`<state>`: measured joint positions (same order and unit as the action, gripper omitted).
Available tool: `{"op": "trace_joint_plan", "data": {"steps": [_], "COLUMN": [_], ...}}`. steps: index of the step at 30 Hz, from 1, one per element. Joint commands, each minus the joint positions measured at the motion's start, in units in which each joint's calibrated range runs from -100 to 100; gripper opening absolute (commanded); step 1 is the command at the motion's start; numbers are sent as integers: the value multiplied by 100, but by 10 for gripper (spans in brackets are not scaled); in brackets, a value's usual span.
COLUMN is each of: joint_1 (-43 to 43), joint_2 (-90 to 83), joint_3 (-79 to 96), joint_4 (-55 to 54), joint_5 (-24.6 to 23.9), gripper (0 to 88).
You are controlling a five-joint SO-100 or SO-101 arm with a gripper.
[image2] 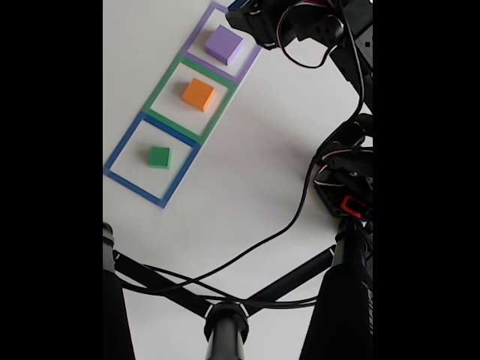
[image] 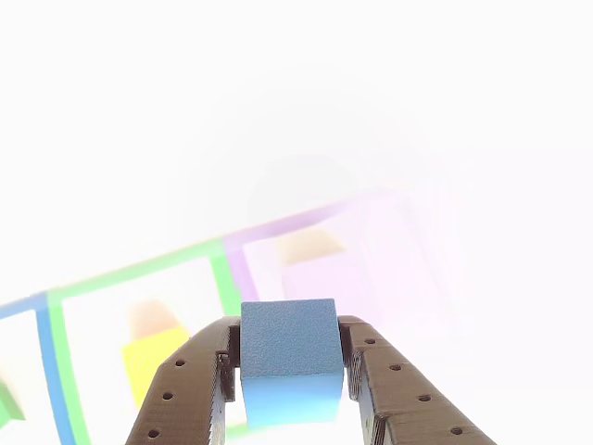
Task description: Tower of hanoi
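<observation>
jaws pinching the blue cube (image: 288, 362) squarely by its sides, so it should stay held over the purple cube (image2: 223, 44).

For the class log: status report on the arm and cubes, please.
Gripper shut on blue cube, lifted. Purple cube, orange cube, green cube each in own outline. Nothing blocking.

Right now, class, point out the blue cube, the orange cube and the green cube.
blue cube (image: 288, 348): other view, its front face, between the fingers.
orange cube (image2: 199, 94): fixed view, its top face, inside the green outline.
green cube (image2: 159, 157): fixed view, its top face, inside the blue outline.
</observation>
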<state>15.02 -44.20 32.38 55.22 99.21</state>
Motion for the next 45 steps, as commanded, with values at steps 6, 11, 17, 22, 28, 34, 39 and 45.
{"op": "trace_joint_plan", "data": {"steps": [6,11,17,22,28,34,39,45], "joint_1": [252,406,434,348,406,434,463,473], "joint_2": [209,766,1226,1816,2583,3479,4133,4722], "joint_3": [2835,3344,3690,3690,3790,3753,3599,3553], "joint_4": [-4056,-5246,-6153,-6850,-7846,-8882,-9481,-10153], "joint_5": [79,79,79,79,79,79,79,79], "gripper": [34,35,35,35,35,35,35,35]}}
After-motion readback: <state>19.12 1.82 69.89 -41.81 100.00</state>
